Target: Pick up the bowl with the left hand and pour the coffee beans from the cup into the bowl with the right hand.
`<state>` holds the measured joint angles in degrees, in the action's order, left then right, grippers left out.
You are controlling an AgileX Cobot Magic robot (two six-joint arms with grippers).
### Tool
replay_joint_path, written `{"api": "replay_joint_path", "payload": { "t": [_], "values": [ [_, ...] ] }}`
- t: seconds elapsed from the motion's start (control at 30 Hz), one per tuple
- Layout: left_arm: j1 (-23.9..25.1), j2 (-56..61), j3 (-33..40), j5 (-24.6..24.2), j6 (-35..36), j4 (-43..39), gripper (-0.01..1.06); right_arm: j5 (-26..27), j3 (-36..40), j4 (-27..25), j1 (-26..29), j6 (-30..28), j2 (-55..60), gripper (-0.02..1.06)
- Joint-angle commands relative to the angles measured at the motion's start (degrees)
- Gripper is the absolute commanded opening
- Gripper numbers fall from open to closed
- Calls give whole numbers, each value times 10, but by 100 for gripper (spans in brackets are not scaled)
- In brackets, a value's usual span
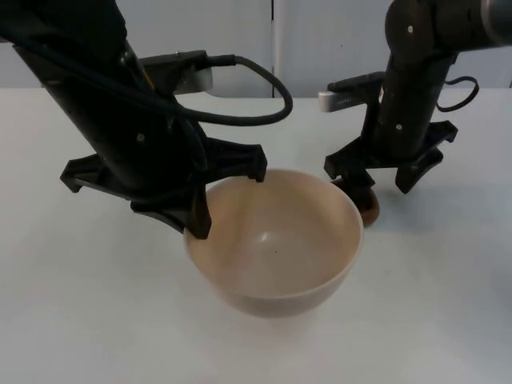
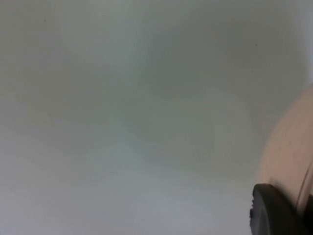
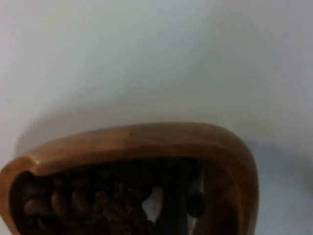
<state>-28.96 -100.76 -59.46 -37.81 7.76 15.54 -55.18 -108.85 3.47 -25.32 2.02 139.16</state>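
Observation:
A large cream bowl point(image 1: 276, 240) sits in the middle of the top view with nothing inside it. My left gripper point(image 1: 200, 218) is shut on its left rim. In the left wrist view the bowl's outer wall point(image 2: 288, 156) curves beside a black fingertip point(image 2: 274, 210). A small brown wooden cup point(image 1: 371, 211) stands on the table just right of the bowl. My right gripper point(image 1: 358, 190) reaches down onto the cup and is closing on its rim. The right wrist view shows the cup point(image 3: 146, 139) holding dark coffee beans point(image 3: 73, 205), with one finger point(image 3: 173, 205) inside it.
The white table point(image 1: 448, 304) stretches around the bowl to the front, left and right. The grey partition wall point(image 1: 320, 40) closes off the back. Both arms lean in above the bowl and cup.

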Motion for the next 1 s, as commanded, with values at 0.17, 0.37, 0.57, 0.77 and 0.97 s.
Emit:
{"api": "replay_joint_path", "payload": {
  "t": [0.17, 0.37, 0.57, 0.77, 0.97],
  "values": [
    [-2, 8, -2, 2, 2, 0, 0, 4, -2, 7, 0, 0, 4, 42],
    [-2, 8, -2, 2, 2, 0, 0, 5, -2, 7, 0, 0, 4, 21],
    [-2, 8, -2, 3, 2, 0, 0, 5, -2, 7, 0, 0, 1, 1],
    [-2, 8, -2, 4, 2, 0, 0, 5, -2, 7, 0, 3, -23, 0],
    [-2, 8, -2, 4, 2, -1, 0, -10, -2, 7, 0, 3, -65, 0]
  ]
}}
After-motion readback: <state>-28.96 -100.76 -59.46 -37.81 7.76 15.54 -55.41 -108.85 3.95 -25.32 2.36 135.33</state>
